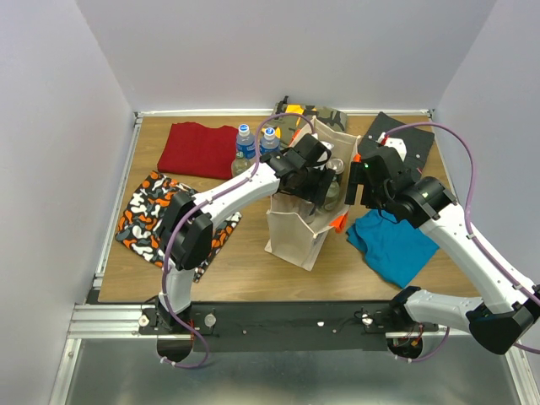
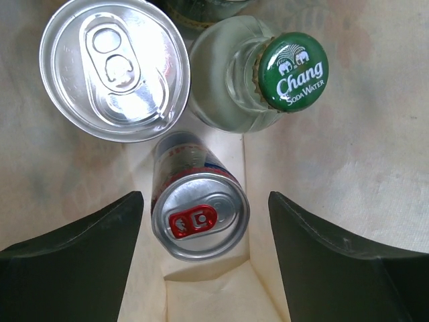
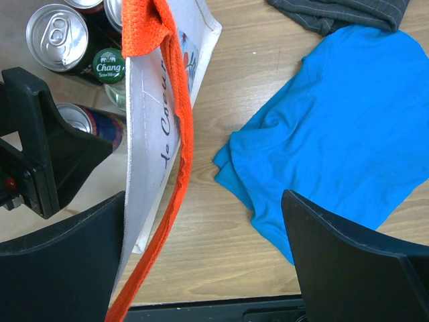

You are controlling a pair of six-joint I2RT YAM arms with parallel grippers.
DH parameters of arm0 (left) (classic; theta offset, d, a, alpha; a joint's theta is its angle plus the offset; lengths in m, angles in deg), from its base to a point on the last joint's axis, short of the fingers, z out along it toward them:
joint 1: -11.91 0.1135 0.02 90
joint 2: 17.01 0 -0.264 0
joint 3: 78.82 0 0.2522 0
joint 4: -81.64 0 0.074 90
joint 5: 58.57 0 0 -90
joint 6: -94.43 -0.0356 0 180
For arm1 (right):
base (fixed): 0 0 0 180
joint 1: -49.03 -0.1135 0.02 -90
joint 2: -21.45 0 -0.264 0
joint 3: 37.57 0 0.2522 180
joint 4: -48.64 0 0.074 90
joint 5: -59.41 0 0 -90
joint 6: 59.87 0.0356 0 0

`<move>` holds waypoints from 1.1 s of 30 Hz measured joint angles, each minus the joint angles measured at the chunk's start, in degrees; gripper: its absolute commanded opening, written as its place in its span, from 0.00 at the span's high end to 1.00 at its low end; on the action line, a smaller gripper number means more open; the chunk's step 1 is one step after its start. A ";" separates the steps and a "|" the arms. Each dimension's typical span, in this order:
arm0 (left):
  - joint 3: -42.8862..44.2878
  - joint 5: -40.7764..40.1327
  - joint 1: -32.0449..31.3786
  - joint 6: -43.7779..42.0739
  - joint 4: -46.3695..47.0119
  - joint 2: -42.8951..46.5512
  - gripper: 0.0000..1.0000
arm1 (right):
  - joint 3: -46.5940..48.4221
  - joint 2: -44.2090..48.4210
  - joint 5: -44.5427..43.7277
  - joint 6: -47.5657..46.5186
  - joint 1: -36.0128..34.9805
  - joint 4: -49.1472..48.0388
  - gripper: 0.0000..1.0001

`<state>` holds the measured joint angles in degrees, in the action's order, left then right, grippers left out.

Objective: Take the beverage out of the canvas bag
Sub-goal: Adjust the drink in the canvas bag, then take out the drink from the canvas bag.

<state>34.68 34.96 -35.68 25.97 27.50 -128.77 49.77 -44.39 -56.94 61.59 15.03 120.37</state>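
Beige canvas bag with orange handles stood upright mid-surface, at least two cans inside, wide can and slim can, one green-capped bottle, left hand gaped astride the slim can, right hand spread astride bag wall, both holding nothing.

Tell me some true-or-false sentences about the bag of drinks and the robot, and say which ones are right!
1. The bottle cap inside the canvas bag is green. True.
2. The left fingers are squeezing the small can. False: they are open, one on each side, not touching it.
3. The small can has a red pull tab. True.
4. The blue shirt is inside the bag. False: it lies on the table beside the bag.
5. The bag's handle is orange. True.
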 measured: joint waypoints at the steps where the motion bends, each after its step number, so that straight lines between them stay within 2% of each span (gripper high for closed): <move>1: 0.00 0.00 0.00 0.00 0.00 0.00 0.16 | 0.00 0.00 0.00 0.00 0.00 0.00 0.00; 15: 1.77 0.63 0.00 -0.02 -1.31 -2.71 0.17 | 0.00 0.00 0.00 0.00 0.00 0.00 0.00; 19: 1.81 0.63 0.00 -0.04 -1.86 -3.63 0.24 | 0.00 0.00 0.00 0.00 0.00 0.00 0.00; 22: 1.84 0.59 0.00 -0.02 -2.23 -3.76 0.39 | 0.00 0.00 -0.02 0.00 0.00 0.00 0.00; 23: 1.84 0.57 0.02 -0.11 -2.25 -3.76 0.48 | 0.00 0.00 -0.02 0.00 0.00 0.00 0.00; 25: 1.95 0.57 0.02 -0.07 -2.19 -3.76 0.55 | 0.00 0.00 -0.02 0.00 0.00 0.00 0.00; 26: 1.99 0.59 0.02 -0.26 -2.19 -3.76 0.65 | 0.00 0.00 -0.02 0.00 0.00 -0.02 0.00; 28: 2.03 0.52 0.00 -0.39 -2.19 -3.76 0.74 | 0.00 0.00 -0.04 0.00 0.00 -0.02 0.00; 29: 2.03 0.55 0.02 -0.37 -2.19 -3.76 0.86 | 0.00 0.00 -0.02 0.00 0.00 -0.02 0.00; 31: 2.03 0.55 0.02 -0.42 -2.21 -3.76 0.96 | 0.00 0.00 -0.04 0.00 0.00 -0.04 0.00; 33: 2.05 0.55 0.00 -0.52 -2.23 -3.76 1.00 | 0.00 0.00 -0.04 0.00 0.00 -0.04 0.00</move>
<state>36.74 35.51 -35.68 25.45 25.27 -132.53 49.77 -44.39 -56.98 61.59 15.03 120.33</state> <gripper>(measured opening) 0.632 0.998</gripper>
